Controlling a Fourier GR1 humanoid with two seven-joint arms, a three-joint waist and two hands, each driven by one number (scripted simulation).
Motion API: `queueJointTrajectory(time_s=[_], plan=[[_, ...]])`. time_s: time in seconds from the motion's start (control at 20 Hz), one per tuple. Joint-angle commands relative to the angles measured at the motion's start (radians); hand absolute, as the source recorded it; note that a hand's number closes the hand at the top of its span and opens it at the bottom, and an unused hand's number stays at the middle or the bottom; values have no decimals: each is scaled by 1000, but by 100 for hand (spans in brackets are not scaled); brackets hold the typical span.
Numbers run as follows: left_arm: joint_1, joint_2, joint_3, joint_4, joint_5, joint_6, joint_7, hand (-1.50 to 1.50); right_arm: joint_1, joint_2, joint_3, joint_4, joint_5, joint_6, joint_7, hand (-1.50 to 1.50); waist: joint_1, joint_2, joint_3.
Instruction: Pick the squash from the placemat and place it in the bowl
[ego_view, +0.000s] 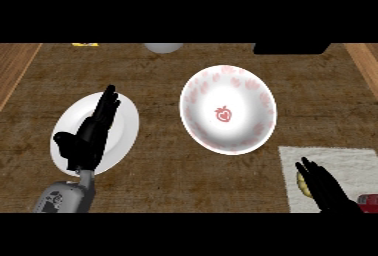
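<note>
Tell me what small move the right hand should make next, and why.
Probably lower and curl the right hand around the squash: its fingers look straight, and the yellow squash still lies on the placemat beside them, not in the bowl.

Kitchen counter w/ brown top (162, 185): plate (125, 125), strawberry-print bowl (255, 90), white placemat (347, 160).
</note>
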Motion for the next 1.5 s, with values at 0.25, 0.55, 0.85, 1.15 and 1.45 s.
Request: queueJointTrajectory(time_s=[0.25,0.55,0.85,1.15,1.45], plan=[[85,-28,21,-53,-11,-51,-21,0,-98,3,-148,186,-101,7,-142,-150,4,0,0],[-31,-47,42,-14,-45,-27,55,0,-108,54,-124,270,109,-113,-76,-150,1,0,0],[-22,-39,78,20,-35,-71,11,0,-264,55,-147,359,168,-25,-15,-150,5,2,0],[11,-85,32,-37,-73,-45,42,0,-204,42,-77,415,229,-17,-104,150,8,0,0],[30,-80,47,-42,-79,-53,20,0,-127,-54,-109,371,236,-39,-222,150,-1,-1,0]])
